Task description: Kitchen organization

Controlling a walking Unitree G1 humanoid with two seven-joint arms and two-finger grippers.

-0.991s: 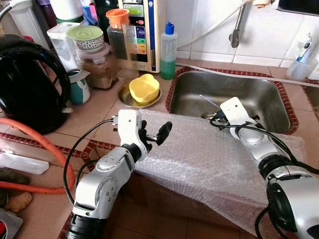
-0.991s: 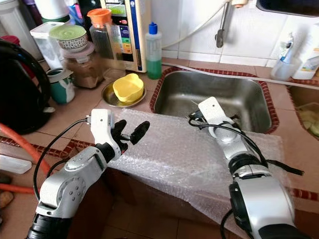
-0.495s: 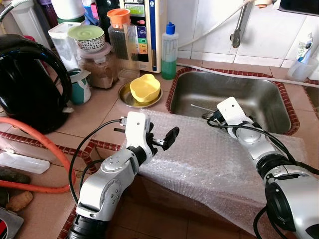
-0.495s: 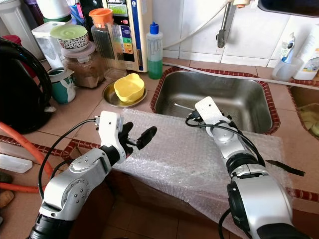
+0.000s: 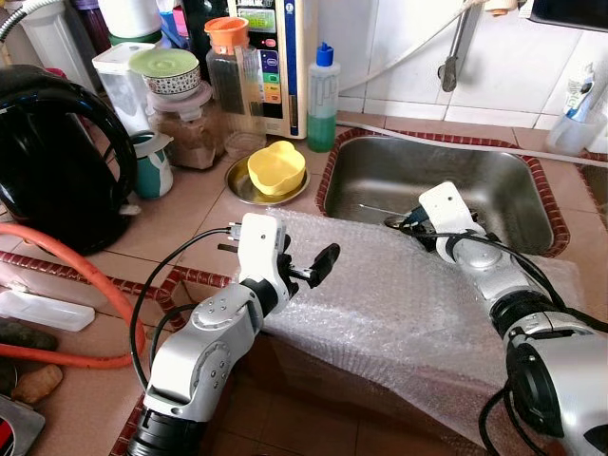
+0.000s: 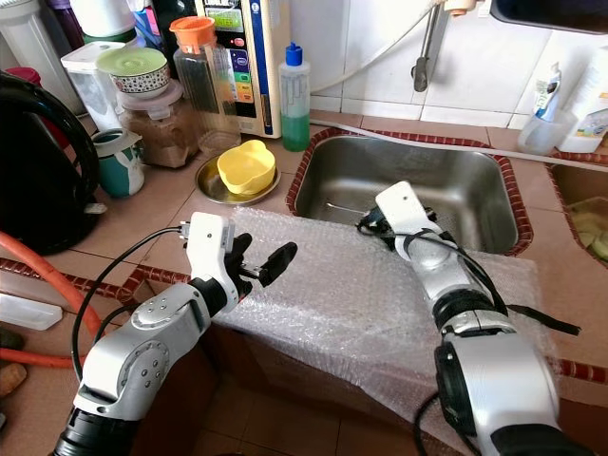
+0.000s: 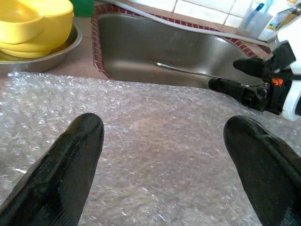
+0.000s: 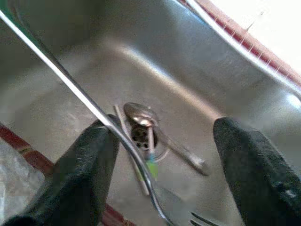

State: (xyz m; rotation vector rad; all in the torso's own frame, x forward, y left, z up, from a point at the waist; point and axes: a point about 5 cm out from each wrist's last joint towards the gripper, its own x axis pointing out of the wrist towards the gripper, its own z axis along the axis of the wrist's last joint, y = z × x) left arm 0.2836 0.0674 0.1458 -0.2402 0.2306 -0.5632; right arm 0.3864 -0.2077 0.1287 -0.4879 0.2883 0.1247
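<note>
the fork's [image 8: 94, 106] tines are cut off at the frame edge.

- A home kitchen, lived-in and crowded.
- A stainless steel sink [image 5: 432, 180] is set into a terracotta-tiled counter [image 5: 180, 204], with a tap [image 5: 459, 43] on the white-tiled wall above it.
- Cutlery [image 8: 155, 141] lies around the sink drain.
- A green dish soap bottle [image 5: 322, 97], food jars [image 5: 187, 128], a black kettle [image 5: 52, 157] and a yellow bowl [image 5: 275, 168] crowd the counter.
</note>
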